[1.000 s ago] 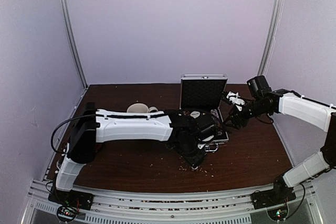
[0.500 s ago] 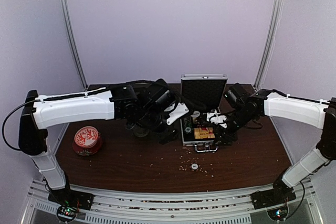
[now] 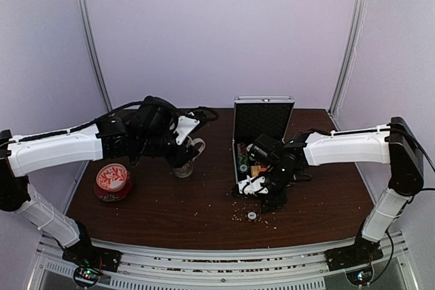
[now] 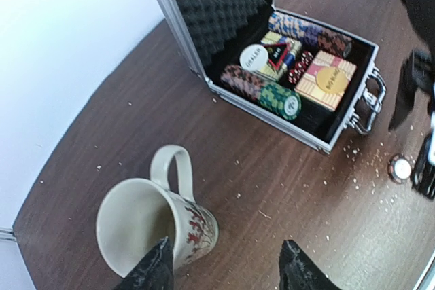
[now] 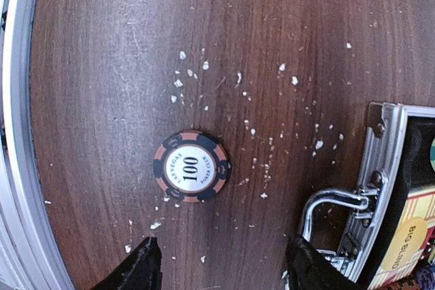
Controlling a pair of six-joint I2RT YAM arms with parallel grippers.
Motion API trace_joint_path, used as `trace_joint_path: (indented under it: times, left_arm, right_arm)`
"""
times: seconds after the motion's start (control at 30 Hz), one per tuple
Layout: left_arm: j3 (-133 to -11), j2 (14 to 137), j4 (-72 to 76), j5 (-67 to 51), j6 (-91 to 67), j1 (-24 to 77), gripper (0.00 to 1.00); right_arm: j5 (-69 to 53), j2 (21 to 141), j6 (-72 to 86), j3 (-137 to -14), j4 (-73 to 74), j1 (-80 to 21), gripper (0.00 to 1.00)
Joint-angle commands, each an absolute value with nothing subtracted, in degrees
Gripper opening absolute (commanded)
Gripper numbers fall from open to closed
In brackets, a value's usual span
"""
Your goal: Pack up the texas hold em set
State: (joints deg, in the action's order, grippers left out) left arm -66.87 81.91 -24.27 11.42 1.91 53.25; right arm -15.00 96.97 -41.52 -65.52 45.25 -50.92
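The silver briefcase [image 3: 264, 121] stands open, lid upright, black foam inside [image 4: 217, 5]. In its tray lie rows of poker chips [image 4: 280, 98], a white dealer button [image 4: 254, 57] and a red-yellow card box [image 4: 326, 79]. One loose black-and-orange "100" chip [image 5: 191, 166] lies on the table in front of the case [image 3: 251, 216]. My right gripper [image 5: 224, 266] hovers open just short of that chip, beside the case's metal handle [image 5: 332, 200]; in the top view the right gripper [image 3: 258, 193] is at the case's front edge. My left gripper [image 4: 224, 273] is open, its left finger beside the mug.
A white patterned mug [image 4: 153, 225] stands left of the case, under my left gripper [image 3: 178, 156]. A round red-and-white tin [image 3: 112, 180] sits at the left. White crumbs [image 5: 197, 79] are scattered in front of the case. The table's front rail [image 5: 17, 134] is close to the chip.
The left arm has swung from in front of the case back to the left, over the mug, uncovering the tin. The right arm came from the case's right side to its front, above the loose chip.
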Motion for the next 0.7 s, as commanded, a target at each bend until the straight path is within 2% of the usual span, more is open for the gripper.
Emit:
trace_joint_path:
  times: [0.0, 0.67]
  left_arm:
    - [-65.68, 80.77, -19.33, 15.13, 2.81, 53.26, 0.54]
    - [-66.71, 83.73, -21.21, 15.48, 2.64, 53.26, 0.54]
  right_arm:
    - [-10.88, 99.81, -42.86, -68.06, 45.38, -53.6, 0.63]
    - [-10.15, 104.88, -46.32, -67.69, 42.81, -58.13, 0.59]
